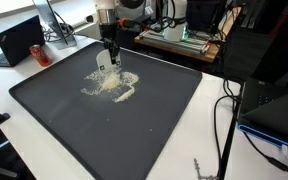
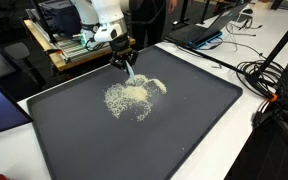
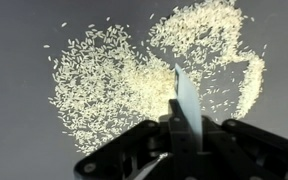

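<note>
Wrist view gave me the clearest look at the tool: the black two-fingered gripper (image 3: 184, 128) was clenched on a thin, flat, pale grey blade (image 3: 187, 95). The blade stood between the fingers and reached out into a scattered patch of white rice grains (image 3: 104, 80) lying on a dark grey matte tray (image 3: 14, 50). From there I could pick out single grains, see the patch divide into two lobes with a thinner band between them, and place the blade's tip among the grains near the middle. Neither exterior view resolved any of that: in both exterior views the rice grains (image 1: 109, 86) read only as a pale smudge on the part of the surface nearer the robot's base, with the gripper (image 2: 122, 55) directly above the smudge's edge. What those views added was the surroundings: the white robot arm (image 1: 106, 20) coming down steeply, an open black laptop (image 1: 19, 40) past one corner of the table, and a tangle of black cables (image 2: 269, 75) just beside another edge. I could not tell whether the blade's edge touched the surface. The gripper body was cut off along the bottom of the wrist view and blurred, and in an exterior view the blade (image 2: 131, 70) was only a small pale sliver.
</note>
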You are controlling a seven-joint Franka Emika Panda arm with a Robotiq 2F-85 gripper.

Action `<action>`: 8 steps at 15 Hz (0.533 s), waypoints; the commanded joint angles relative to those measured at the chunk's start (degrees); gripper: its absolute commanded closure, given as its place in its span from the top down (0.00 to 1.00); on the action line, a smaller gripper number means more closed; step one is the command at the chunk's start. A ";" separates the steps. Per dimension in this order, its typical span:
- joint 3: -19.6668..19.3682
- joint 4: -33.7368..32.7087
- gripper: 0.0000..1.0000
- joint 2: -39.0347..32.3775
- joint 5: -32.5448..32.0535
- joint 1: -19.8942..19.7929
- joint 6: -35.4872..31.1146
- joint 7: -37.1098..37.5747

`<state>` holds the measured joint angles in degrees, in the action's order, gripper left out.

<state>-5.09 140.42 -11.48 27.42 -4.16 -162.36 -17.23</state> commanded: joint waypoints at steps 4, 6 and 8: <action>-0.57 -5.82 0.01 -7.71 -12.99 0.38 -0.26 12.98; -0.67 -7.32 0.01 -9.14 -15.15 0.05 0.58 15.33; -0.61 -8.28 0.01 -10.17 -16.33 -0.19 0.86 16.74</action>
<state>-5.48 134.57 -19.56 14.20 -3.90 -162.37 -3.81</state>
